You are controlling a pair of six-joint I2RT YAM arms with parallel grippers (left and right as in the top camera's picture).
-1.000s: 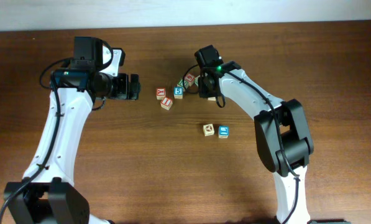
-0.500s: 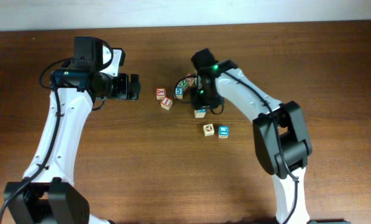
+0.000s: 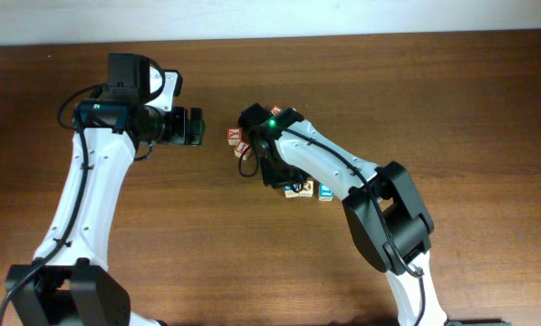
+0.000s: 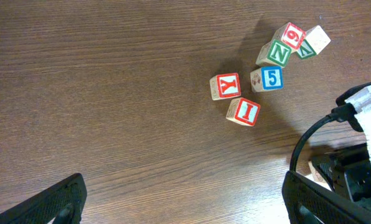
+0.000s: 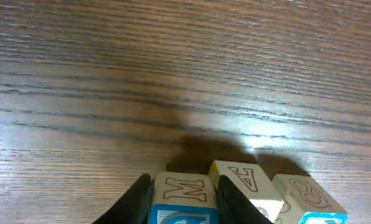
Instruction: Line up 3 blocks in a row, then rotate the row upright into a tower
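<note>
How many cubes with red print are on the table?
3: the Y cube, the I cube below it, the 9 cube top right. The right arm may hide others.

Red "Y" cube (image 4: 225, 86) and red "I" cube (image 4: 243, 111) lie on the wooden surface (image 4: 98, 93), just beside a blue "5" cube (image 4: 267, 79) and green "N" cube (image 4: 276, 53)

Likely lab: wooden table (image 3: 487, 109), robot arms (image 3: 78, 204)

Our right gripper (image 5: 185, 208) clamps the M block (image 5: 184, 188); just beside it we see the A block (image 5: 244, 183) and a third block (image 5: 309, 199).
</note>
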